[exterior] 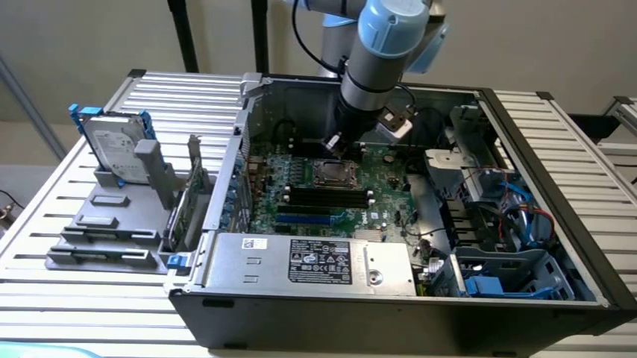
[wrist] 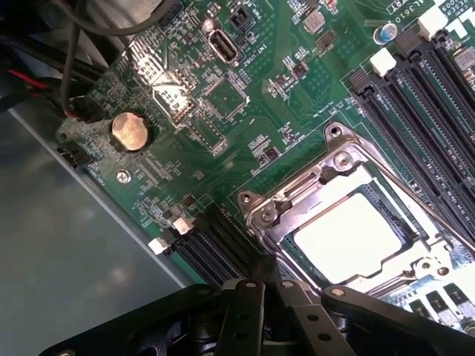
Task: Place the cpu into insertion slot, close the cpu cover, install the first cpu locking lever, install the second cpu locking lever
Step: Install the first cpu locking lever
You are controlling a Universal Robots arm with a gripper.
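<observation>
The insertion slot [exterior: 332, 173] sits on the green board inside the open computer case. In the wrist view the cpu [wrist: 349, 237] lies in it, its silvery top showing through the window of the cpu cover [wrist: 315, 178], which lies flat over it. Thin metal lever rods run along the socket's edges; I cannot tell whether they are latched. My gripper [exterior: 336, 143] hangs just above the slot's far edge. Its fingers [wrist: 252, 315] are shut together, their tips [wrist: 269, 285] at the socket's corner, with nothing visibly held.
Long black memory slots [exterior: 324, 200] lie just in front of the socket. A labelled grey metal box [exterior: 313, 261] fills the case's near side. Cables and blue drive bays [exterior: 518, 224] crowd the exterior view's right. A hard drive [exterior: 112, 149] stands outside on the slatted table.
</observation>
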